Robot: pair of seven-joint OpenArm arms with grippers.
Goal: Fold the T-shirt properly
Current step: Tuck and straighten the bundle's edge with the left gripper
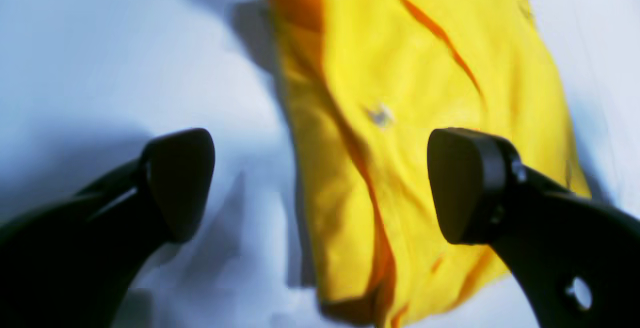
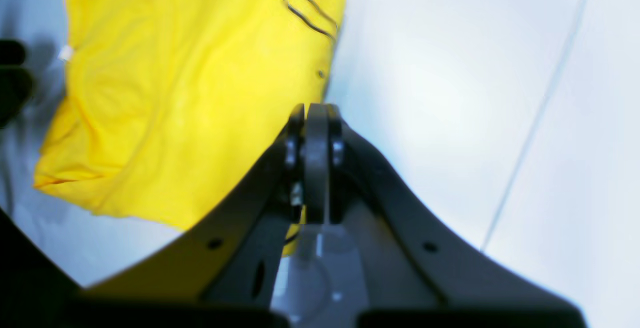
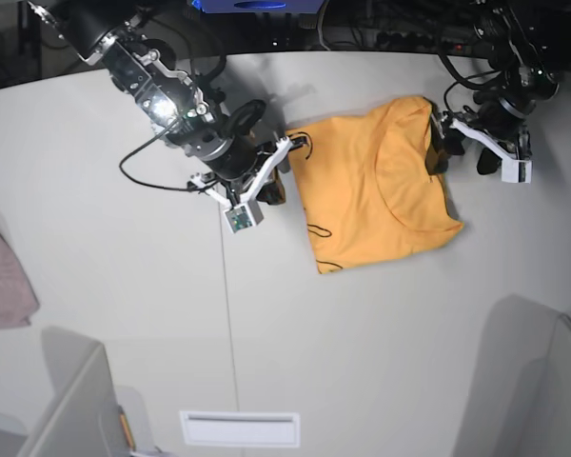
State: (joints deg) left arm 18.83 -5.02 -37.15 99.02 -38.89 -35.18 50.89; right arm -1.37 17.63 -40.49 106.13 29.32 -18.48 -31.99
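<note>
A wide pale grey table (image 3: 124, 314) fills most of the base view, with a thin seam (image 3: 228, 314) running down it. Its far edge curves against a dark strip crowded with cables (image 3: 381, 29). A white slotted plate (image 3: 239, 428) sits near the front edge, between what may be grey panels (image 3: 67, 409) at the corners.

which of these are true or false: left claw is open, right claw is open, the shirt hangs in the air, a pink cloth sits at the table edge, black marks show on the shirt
1. The left claw is open. True: its fingers stand wide apart, gripping nothing.
2. The right claw is open. False: its jaws are pressed shut, at the edge of the T-shirt.
3. The shirt hangs in the air. False: it lies folded on the table.
4. A pink cloth sits at the table edge. True.
5. Black marks show on the shirt. True.
</note>
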